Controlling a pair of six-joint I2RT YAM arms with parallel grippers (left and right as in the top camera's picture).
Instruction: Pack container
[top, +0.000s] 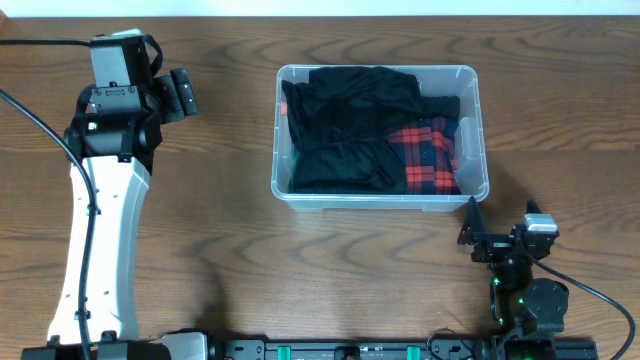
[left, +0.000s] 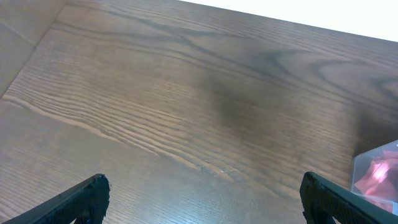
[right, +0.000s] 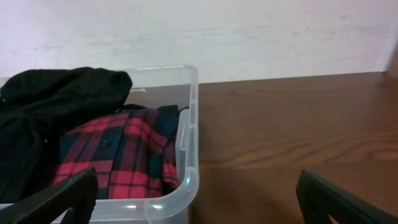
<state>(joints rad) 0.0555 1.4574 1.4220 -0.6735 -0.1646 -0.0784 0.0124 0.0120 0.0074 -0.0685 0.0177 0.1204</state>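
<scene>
While the container (top: 380, 201) holds clothes (top: 345, 135), left claw (left: 202, 194) and right claw (right: 196, 183) gape wide, empty.

Dark wood-grain desk (top: 230, 270) carrying the container (top: 380, 198)
The container is sitting flat on the desk, nearer the far edge than the near one and slightly right of centre, its long sides running parallel to the far edge.

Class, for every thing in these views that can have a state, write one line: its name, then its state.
container: upright, no lid on, holding clothes
black garment: crumpled, inside the container
red plaid shirt: bunched, inside the container
left pincer: open, empty
right pincer: open, empty, beside the container
</scene>
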